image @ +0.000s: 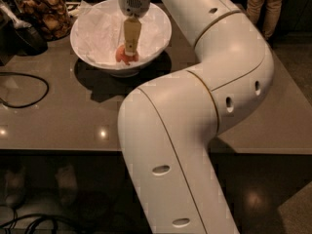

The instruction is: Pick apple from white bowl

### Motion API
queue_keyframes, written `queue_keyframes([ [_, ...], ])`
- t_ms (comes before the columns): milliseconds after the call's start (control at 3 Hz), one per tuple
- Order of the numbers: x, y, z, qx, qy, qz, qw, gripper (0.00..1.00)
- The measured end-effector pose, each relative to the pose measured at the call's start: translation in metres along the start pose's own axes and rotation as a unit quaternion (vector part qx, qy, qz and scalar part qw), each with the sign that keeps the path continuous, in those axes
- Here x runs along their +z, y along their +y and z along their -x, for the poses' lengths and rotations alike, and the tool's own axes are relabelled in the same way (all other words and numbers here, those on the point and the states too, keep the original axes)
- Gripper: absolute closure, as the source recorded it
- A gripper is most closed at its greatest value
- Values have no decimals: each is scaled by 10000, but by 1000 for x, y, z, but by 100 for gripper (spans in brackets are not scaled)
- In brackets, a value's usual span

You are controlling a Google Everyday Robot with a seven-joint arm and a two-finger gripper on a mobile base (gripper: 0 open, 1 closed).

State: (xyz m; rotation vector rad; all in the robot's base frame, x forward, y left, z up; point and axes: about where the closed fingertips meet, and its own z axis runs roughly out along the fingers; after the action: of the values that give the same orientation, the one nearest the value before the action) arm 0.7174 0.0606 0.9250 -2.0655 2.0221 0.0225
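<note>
The white bowl [92, 45] stands on the dark table at the back left, lined with crumpled white paper. The small reddish-orange apple [121, 57] lies inside it, near the bowl's front middle. My gripper [129, 49] reaches straight down into the bowl from above and sits right at the apple, covering its right part. My large white arm fills the middle and right of the view.
A glass jar of brown snacks [43, 13] stands left of the bowl. A dark object [22, 35] lies in front of the jar. A black cable [24, 89] loops on the table [63, 116] at the left. A person's legs [265, 4] show at the back right.
</note>
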Motion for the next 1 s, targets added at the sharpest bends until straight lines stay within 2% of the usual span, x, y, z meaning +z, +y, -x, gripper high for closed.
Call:
queue_keyframes([
  [1000, 12, 4, 5, -24, -47, 196, 9998, 29],
])
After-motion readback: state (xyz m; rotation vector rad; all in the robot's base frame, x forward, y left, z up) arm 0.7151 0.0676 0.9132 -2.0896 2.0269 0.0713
